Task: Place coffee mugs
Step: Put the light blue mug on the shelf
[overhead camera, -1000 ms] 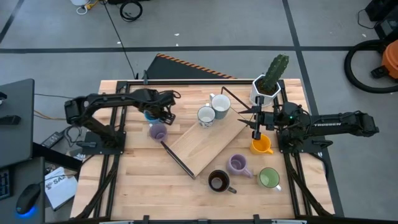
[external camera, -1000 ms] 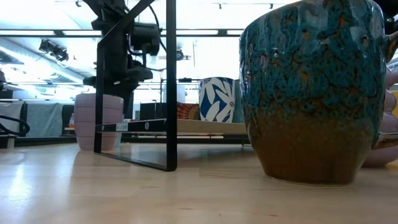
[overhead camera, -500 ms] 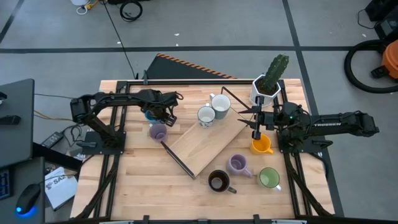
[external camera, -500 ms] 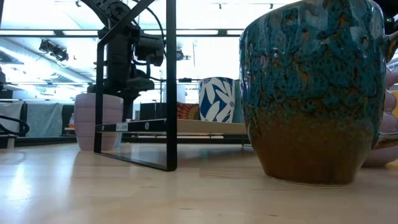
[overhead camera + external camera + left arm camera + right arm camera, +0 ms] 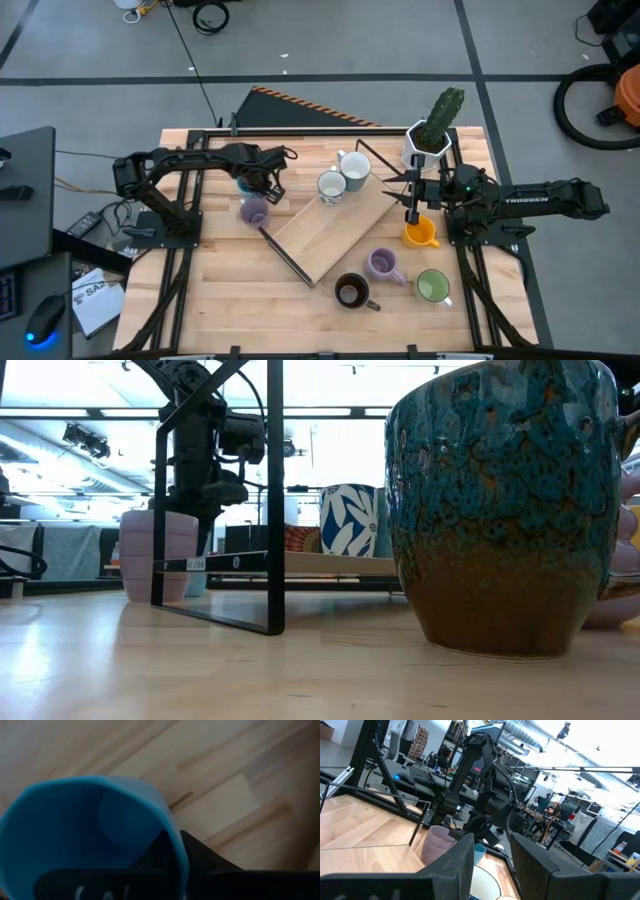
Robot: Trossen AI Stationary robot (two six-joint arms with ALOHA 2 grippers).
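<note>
Though the left gripper (image 5: 262, 180) pinched the blue mug's (image 5: 95, 835) rim between narrow jaws, that thin hold risked tilting it.

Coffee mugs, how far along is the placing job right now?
Done: two pale mugs stand at the far edge of the wooden board. In hand: the left gripper is closed on the rim of the blue mug; the right gripper waits open above the orange mug. Left: two lavender mugs, the green mug and the brown mug sit off the board.
</note>
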